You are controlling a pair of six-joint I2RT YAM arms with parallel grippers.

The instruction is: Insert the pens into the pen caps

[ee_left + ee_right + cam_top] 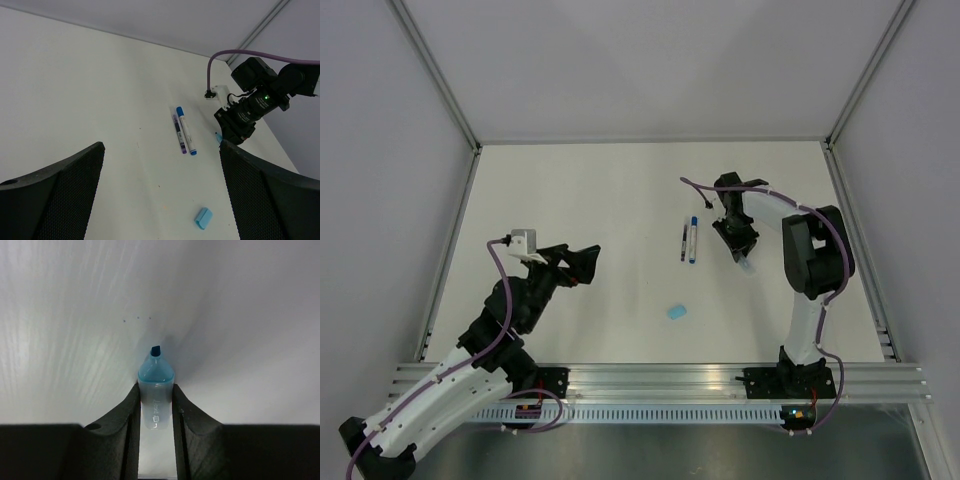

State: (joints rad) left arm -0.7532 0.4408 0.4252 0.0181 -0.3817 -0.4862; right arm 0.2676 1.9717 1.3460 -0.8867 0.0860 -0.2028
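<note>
Two thin pens lie side by side on the white table, a dark one (683, 241) (178, 132) and a blue-and-white one (693, 240) (185, 130). A stubby light-blue pen cap (676, 311) (203, 218) lies nearer the arms. My right gripper (747, 260) (155, 392) is down at the table just right of the two pens, shut on a short pale highlighter pen (155, 377) with a light-blue nose and dark chisel tip (218, 137). My left gripper (588, 262) (161, 147) hangs wide open well left of the pens, nothing between its fingers.
The right arm's purple cable (695, 185) (220, 55) loops above its wrist. Pale walls and an aluminium frame (440, 80) enclose the table; a rail (660, 385) runs along the near edge.
</note>
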